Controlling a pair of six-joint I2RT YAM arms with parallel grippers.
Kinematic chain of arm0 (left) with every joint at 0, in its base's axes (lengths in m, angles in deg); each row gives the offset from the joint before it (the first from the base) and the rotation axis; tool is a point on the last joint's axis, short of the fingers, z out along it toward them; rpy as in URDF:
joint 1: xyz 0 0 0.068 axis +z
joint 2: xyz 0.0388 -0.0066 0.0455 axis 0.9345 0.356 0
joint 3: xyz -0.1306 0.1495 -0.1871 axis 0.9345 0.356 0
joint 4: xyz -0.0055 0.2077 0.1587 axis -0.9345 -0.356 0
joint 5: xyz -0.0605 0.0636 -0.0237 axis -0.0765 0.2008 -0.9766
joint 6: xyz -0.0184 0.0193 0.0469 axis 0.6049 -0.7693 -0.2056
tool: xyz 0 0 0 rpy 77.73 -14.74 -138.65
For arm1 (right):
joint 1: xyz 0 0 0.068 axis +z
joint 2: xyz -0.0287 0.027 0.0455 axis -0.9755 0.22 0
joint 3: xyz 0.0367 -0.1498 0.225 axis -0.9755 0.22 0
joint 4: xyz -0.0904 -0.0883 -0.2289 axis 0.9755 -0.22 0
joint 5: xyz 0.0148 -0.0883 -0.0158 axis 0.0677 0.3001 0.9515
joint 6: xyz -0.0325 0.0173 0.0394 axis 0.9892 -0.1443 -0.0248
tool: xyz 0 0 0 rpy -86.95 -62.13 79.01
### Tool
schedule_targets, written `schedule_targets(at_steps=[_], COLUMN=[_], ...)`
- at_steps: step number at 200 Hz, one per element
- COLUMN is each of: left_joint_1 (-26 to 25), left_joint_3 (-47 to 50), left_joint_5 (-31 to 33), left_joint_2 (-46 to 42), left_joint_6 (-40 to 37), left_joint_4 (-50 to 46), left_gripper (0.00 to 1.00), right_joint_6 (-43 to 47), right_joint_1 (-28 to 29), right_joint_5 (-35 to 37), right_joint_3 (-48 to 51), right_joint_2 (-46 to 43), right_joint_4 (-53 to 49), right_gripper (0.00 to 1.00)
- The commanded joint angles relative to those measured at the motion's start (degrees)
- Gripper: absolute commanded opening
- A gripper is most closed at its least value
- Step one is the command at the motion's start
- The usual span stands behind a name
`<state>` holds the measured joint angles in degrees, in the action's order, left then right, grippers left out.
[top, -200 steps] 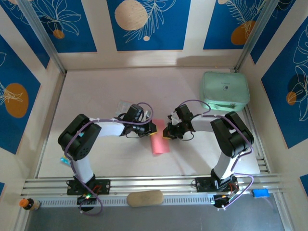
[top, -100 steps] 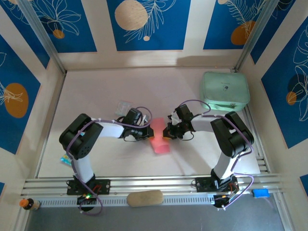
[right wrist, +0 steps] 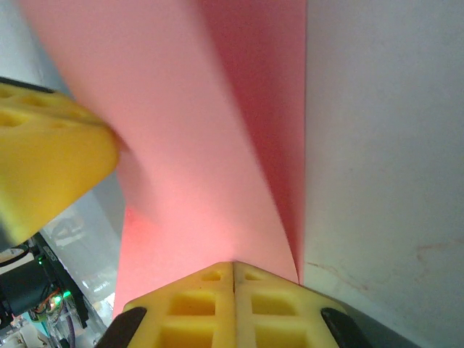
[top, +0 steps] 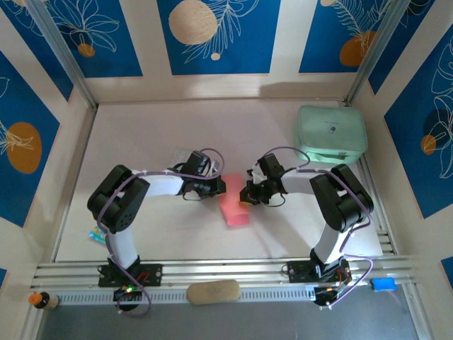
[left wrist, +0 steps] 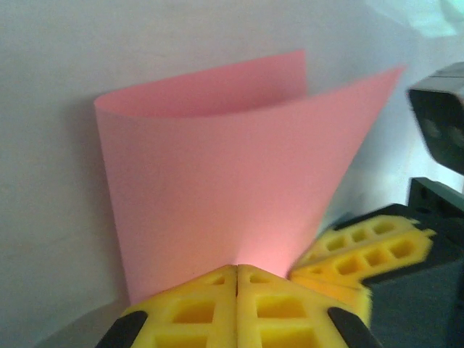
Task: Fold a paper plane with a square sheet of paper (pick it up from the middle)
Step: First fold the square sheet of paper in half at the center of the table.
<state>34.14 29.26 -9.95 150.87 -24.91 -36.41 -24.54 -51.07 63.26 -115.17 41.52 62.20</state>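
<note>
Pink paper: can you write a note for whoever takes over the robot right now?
Left claw: shut and empty, against one side of the pink paper.
Right claw: shut on the same sheet from the other side.
Paper: over the middle of the table, between the two claws, bent over in a loose curve, not pressed flat.
Done: the right claw holds it in place and the first bend has begun.
Left: crease it flat, then make all the plane folds. No nose or wings yet.

I count two grippers, the left gripper (top: 221,185) and the right gripper (top: 245,195), one square sheet of paper (top: 233,208), one mint-green case (top: 331,134) and one tan pad (top: 213,291).
</note>
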Motion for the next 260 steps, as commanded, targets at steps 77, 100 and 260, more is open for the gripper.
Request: schedule_targets(at_steps=[77, 100, 260], left_joint_1=[2.09, 2.87, 7.73], left_joint_3=[-2.39, -4.08, -8.02], left_joint_5=[-0.31, -1.53, 7.3], left_joint_2=[0.42, 1.56, 6.83], left_joint_6=[-2.05, -2.48, -1.58], left_joint_4=[-3.3, -3.2, -7.59], left_gripper=[0.07, 0.06, 0.05], right_joint_6=[-0.11, -0.11, -0.11], right_joint_1=[-0.47, -0.47, -0.46], right_joint_5=[6.95, 6.97, 6.58], right_joint_3=[1.25, 1.31, 1.39], right_joint_2=[2.58, 2.58, 3.26], right_joint_4=[-6.4, -6.43, -6.17], right_gripper=[0.0, 0.0, 0.0])
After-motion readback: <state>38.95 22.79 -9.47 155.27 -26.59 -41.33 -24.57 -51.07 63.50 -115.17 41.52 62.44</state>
